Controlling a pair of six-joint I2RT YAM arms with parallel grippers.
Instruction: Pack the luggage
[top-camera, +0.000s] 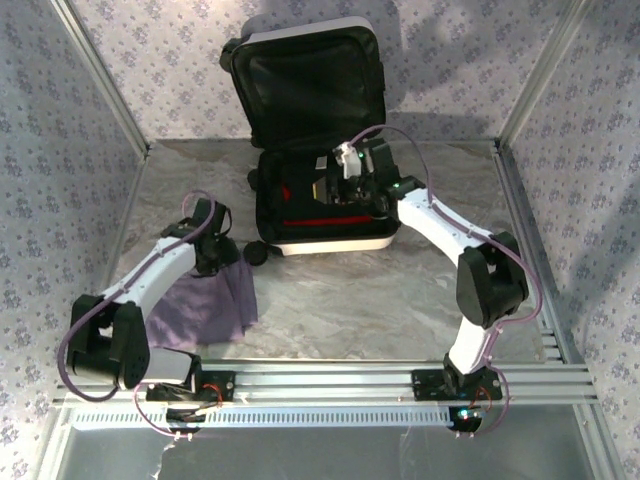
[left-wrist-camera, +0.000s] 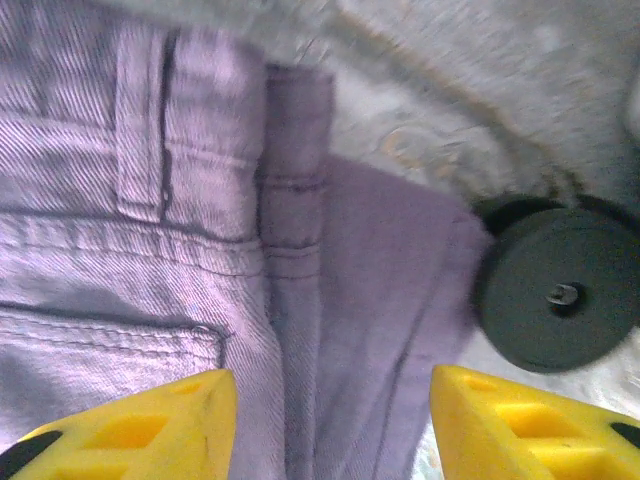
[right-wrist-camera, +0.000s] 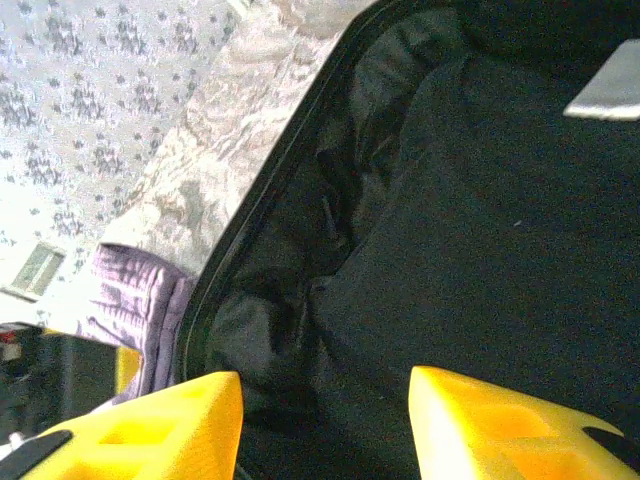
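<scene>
The suitcase is lying open at upper centre, the right hand hovering half-spread and empty inside it. The left hand is hanging half-spread over the purple jeans; a shallow pinch could let them slip.

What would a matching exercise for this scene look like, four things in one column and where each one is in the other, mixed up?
Things:
1. luggage
2. purple garment
3. black wheel
4. right hand

Places:
A. above black lining, fingers apart
B. flat on the table, below the left hand
C. lid up, at the table's far side
D. next to the garment's edge

Pairs: 1-C, 2-B, 3-D, 4-A.
</scene>
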